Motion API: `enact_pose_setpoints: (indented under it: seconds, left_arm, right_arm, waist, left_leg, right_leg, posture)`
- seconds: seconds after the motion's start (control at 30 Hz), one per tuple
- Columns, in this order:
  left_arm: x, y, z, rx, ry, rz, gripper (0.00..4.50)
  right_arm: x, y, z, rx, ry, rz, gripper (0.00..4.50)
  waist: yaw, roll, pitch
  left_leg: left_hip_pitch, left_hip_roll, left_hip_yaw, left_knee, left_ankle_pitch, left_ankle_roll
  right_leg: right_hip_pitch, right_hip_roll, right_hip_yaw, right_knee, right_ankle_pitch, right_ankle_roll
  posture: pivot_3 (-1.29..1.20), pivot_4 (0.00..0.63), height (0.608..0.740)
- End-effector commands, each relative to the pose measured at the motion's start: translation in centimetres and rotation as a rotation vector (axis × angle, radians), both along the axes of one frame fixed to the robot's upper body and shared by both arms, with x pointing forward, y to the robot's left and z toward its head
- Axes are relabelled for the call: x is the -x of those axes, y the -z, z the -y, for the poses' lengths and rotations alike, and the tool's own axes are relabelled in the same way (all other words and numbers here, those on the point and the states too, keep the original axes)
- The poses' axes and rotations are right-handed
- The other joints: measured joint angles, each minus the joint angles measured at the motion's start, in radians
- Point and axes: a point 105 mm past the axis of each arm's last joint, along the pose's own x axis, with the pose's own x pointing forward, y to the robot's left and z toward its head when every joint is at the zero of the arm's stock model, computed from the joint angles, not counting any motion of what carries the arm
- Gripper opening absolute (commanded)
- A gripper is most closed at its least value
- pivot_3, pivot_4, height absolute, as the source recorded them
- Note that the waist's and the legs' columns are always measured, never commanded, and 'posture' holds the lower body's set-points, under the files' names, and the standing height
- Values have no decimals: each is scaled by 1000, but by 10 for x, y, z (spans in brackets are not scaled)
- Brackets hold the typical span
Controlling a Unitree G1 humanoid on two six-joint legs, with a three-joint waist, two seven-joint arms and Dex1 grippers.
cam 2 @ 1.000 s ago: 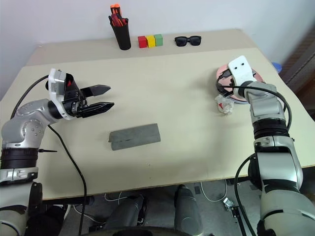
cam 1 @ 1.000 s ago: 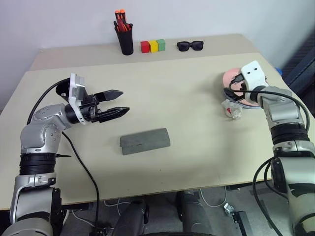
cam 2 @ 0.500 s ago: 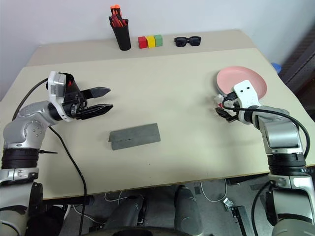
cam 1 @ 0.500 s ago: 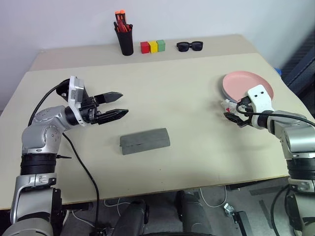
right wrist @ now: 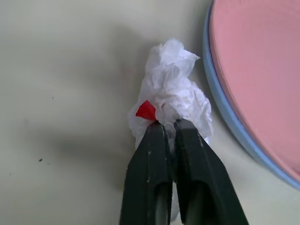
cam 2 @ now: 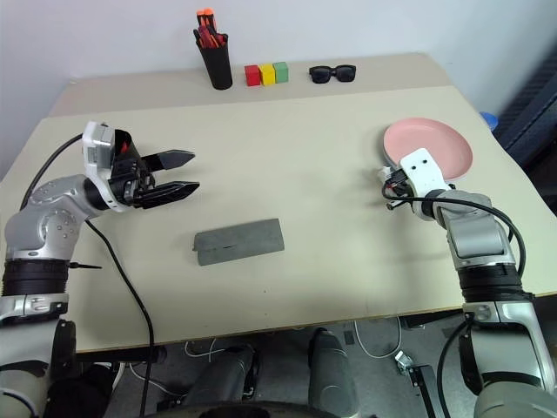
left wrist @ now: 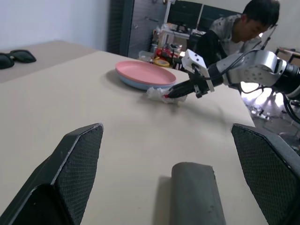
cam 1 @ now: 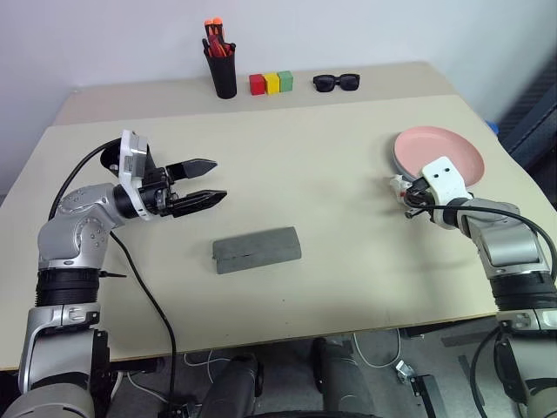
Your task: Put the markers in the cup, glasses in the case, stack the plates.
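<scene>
The salmon pink plate (cam 1: pixel 444 148) lies on the light blue plate (right wrist: pixel 220 108) at the table's right side. Just beside their near-left rim, my right gripper (right wrist: pixel 168 125) is shut on a crumpled white wrapper (right wrist: pixel 171 93) with a red patch, which rests on the table. The grey case (cam 1: pixel 257 250) lies closed in the middle front. My left gripper (cam 1: pixel 218 180) hovers open and empty, left of and above the case, pointing right. A black rounded shape (cam 1: pixel 109 157) sits behind my left wrist; whether it is the cup I cannot tell. Markers and glasses are at the back of the table.
A narrow black holder (cam 1: pixel 222 70) with orange-red pens, three coloured blocks (cam 1: pixel 271 82) and black sunglasses (cam 1: pixel 336 81) stand along the back of the table. A person (left wrist: pixel 234 28) sits beyond the table's right end.
My right hand came down and back from over the plates to the wrapper beside them, and its fingers closed on it. The left arm stayed still.
</scene>
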Motion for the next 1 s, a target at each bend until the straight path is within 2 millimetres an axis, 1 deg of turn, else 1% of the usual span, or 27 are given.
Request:
enact_pose_setpoints:
  seconds: [0.03, 0.07, 0.1, 0.23, 0.33, 0.37, 0.4, 0.43, 0.47, 0.53, 0.57, 0.67, 0.77, 0.8, 0.83, 0.9, 0.93, 0.97, 1.0]
  left_arm:
    - [4, -12, -4, -3, -13, 49, 4500]
    - [4, -12, -4, 1, -16, 50, 4500]
    - [4, -13, -3, 4, -18, 51, 4500]
    - [4, -13, 0, 10, -17, 54, 4500]
    - [4, -15, 2, 19, -19, 56, 4500]
    - [5, -14, 2, 20, -22, 55, 4500]
    - [5, -14, 1, 19, -24, 54, 4500]
    - [6, -14, 1, 19, -25, 54, 4500]
    - [7, -14, 2, 19, -25, 53, 4500]
    - [8, -14, 1, 18, -29, 53, 4500]
    - [9, -14, 0, 18, -34, 53, 4500]
    - [9, -15, -1, 16, -45, 55, 4500]
    - [11, -16, -5, 23, -57, 52, 4500]
    - [13, -16, -7, 24, -63, 53, 4500]
    - [14, -15, -6, 25, -65, 53, 4500]
    - [18, -13, -8, 24, -75, 50, 4500]
    - [20, -12, -8, 22, -80, 49, 4500]
    - [24, -11, -10, 20, -86, 43, 4500]
    - [26, -10, -10, 20, -90, 38, 4500]
  right_arm:
    - [-7, -36, -20, -137, -75, 91, 29]
    - [-10, -49, -23, -179, -87, 125, 29]
    - [-13, -60, -20, -179, -74, 161, 29]
    - [-28, -88, 9, -171, 46, 294, 29]
    - [-34, -98, 29, -170, 119, 357, 991]
    - [-36, -98, 37, -129, 150, 363, 1529]
    - [-38, -95, 42, -96, 168, 362, 1924]
    - [-40, -92, 47, -71, 193, 357, 2457]
    - [-41, -90, 50, -56, 208, 354, 2814]
    - [-45, -85, 46, -51, 194, 340, 3936]
    - [-47, -87, 44, -46, 186, 350, 4443]
    - [-51, -96, 37, -48, 165, 395, 4443]
    - [-49, -113, 2, -191, -1, 452, 4443]
    - [-44, -116, -18, -234, -116, 464, 4443]
    - [-39, -118, -30, -256, -190, 468, 4443]
    - [-21, -111, -59, -272, -384, 429, 4443]
    - [-12, -107, -69, -270, -463, 407, 4443]
    - [0, -104, -82, -302, -551, 383, 4443]
    - [11, -102, -91, -328, -626, 353, 4443]
  waist:
    - [-1, 0, 0]
    - [-2, 0, 0]
    - [-2, 0, 0]
    - [5, 1, 0]
    - [10, 0, 0]
    - [9, 0, 0]
    - [7, 0, 0]
    - [5, 0, 0]
    - [2, 0, 0]
    - [-3, 0, 0]
    - [-7, 1, 0]
    - [-24, 1, 0]
    - [-29, 1, 0]
    - [-29, 1, 0]
    - [-29, 1, 0]
    - [-25, 1, 0]
    - [-23, 1, 0]
    - [-19, 1, 0]
    - [-17, 1, 0]
  left_leg:
    - [0, 0, 0, 0, 0, 0]
    - [0, 0, 0, 0, 0, 0]
    - [0, 0, 0, 0, 0, 0]
    - [-1, 0, 0, 0, 0, 0]
    - [-1, 0, -1, 0, 1, -2]
    - [-1, 0, 0, 0, 1, -2]
    - [-1, 0, 0, 0, 1, -2]
    - [-1, 0, 0, 0, 1, -2]
    - [-1, 0, 0, -1, 1, -2]
    - [-1, 0, 0, -1, 1, -2]
    - [-1, 0, 1, -1, 1, -3]
    - [-1, 0, 1, -1, 1, -2]
    - [-1, 1, 1, -1, 1, -2]
    - [-1, 1, 1, -1, 1, -2]
    - [-1, 1, 1, -2, 1, -2]
    - [-1, 2, 1, -2, 1, -2]
    - [-1, 2, 0, -2, 1, -2]
    - [-1, 2, 0, -2, 1, -2]
    - [-2, 2, 0, -1, 1, -2]
  right_leg:
    - [0, 0, 0, 0, 0, 0]
    - [0, 0, 0, 0, 0, 0]
    - [-1, 0, 0, 0, 0, 0]
    - [-1, 0, 0, 0, 0, 0]
    - [0, 0, 0, -1, 0, 0]
    - [0, 0, 0, -1, 0, 0]
    - [0, 0, 0, -2, 0, 0]
    - [0, 0, 0, -2, 1, 0]
    - [0, 0, 0, -2, 1, 0]
    - [-1, 0, 0, -2, 1, 0]
    - [-1, 0, 0, -2, 1, 0]
    - [-1, 0, 0, -1, 1, 0]
    - [-1, 0, 1, -1, 1, 0]
    - [-1, 1, 1, -1, 1, 0]
    - [-2, 1, 1, -1, 1, 0]
    - [-2, 1, 1, -1, 1, 0]
    - [-2, 1, 0, -1, 1, 0]
    - [-1, 1, 0, -1, 1, 0]
    - [-1, 0, 0, -2, 1, 0]
  posture:
    - [0, 150, 740]
    - [0, 150, 740]
    - [0, 150, 740]
    - [0, 150, 740]
    - [0, 150, 740]
    - [0, 150, 740]
    - [0, 150, 740]
    - [0, 150, 740]
    - [0, 150, 740]
    - [0, 150, 740]
    - [0, 150, 740]
    - [0, 150, 740]
    - [0, 150, 740]
    - [0, 150, 740]
    - [0, 150, 740]
    - [0, 150, 740]
    - [0, 150, 740]
    - [0, 150, 740]
    - [0, 150, 740]
